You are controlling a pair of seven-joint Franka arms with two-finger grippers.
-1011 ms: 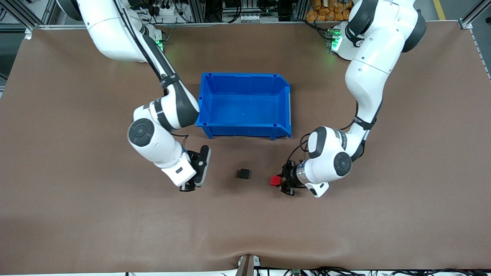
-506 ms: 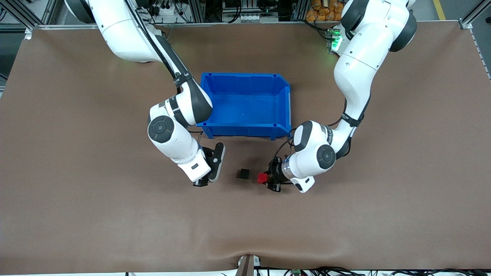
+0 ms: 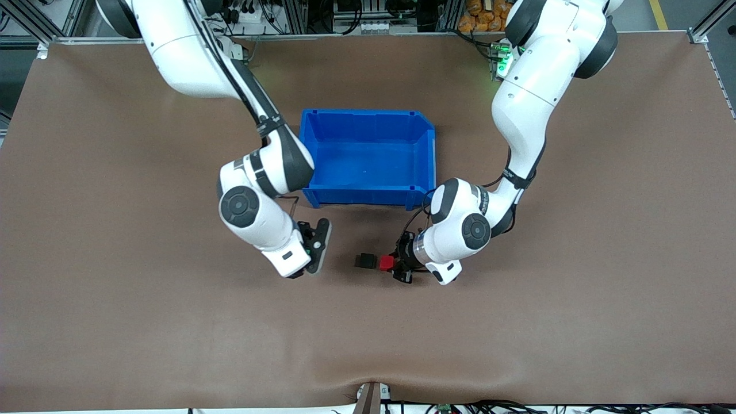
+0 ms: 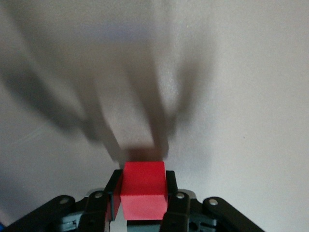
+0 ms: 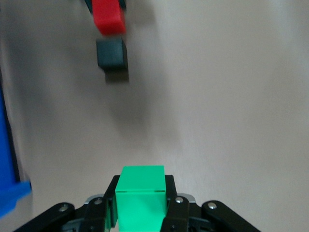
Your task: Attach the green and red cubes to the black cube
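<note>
Near the desk's (image 3: 115, 322) middle, the black cube (image 3: 365, 260) lies just beside the red cube (image 3: 386, 263) clenched in the left gripper's (image 3: 397, 265) jaws, while the right gripper (image 5: 141, 205), toward the right arm's end, grasps the green cube (image 5: 140, 195).

We lose green cube (image 5: 141, 195) in front view, hidden under right gripper (image 5: 141, 212). Left gripper (image 4: 143, 205) cut by left wrist frame edge. Shadows there blurred. Black cube (image 3: 365, 260) unseen in left wrist view.
</note>
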